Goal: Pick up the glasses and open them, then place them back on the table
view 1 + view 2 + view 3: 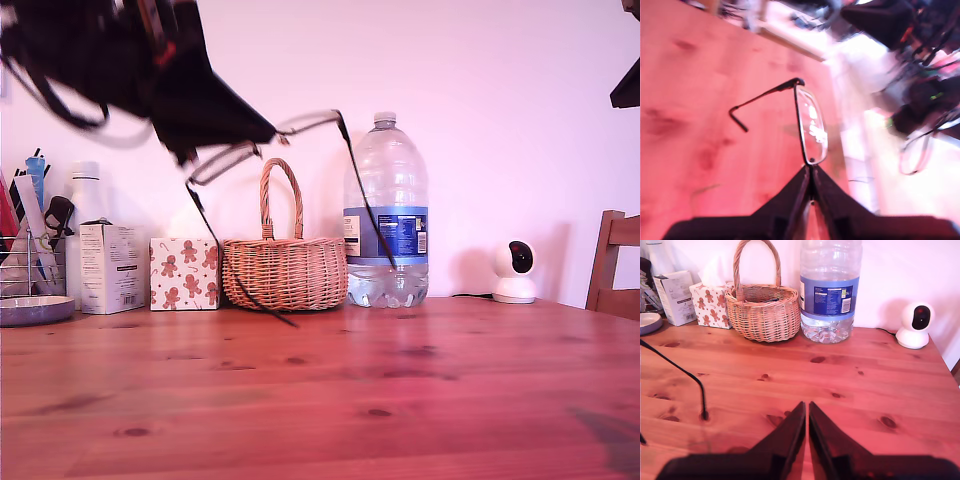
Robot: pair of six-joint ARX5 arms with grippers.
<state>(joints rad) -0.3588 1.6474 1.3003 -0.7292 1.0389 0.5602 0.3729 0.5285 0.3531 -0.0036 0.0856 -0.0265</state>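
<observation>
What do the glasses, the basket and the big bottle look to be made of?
Glasses: thin black frame, likely metal by its wire-slim temples; clear lenses showing glare. Basket: woven tan wicker, matte, with a looped handle. Bottle: clear ribbed plastic, glossy, blue label. Table: reddish-brown wood with grain and knots.

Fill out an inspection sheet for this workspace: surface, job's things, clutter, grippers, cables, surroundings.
Surface: wooden table, bare in the middle, dark knots.
Job's things: glasses held in the air above the table, both temple arms swung open.
Clutter: along the wall, a basket, water bottle, gingerbread-print tissue box, white carton, small camera.
Grippers: my first gripper shut on the glasses' frame; my second gripper shut, holding nothing.
Cables: one thin lead behind the small camera.
Surroundings: pale wall, chair back at the exterior view's right.
</observation>
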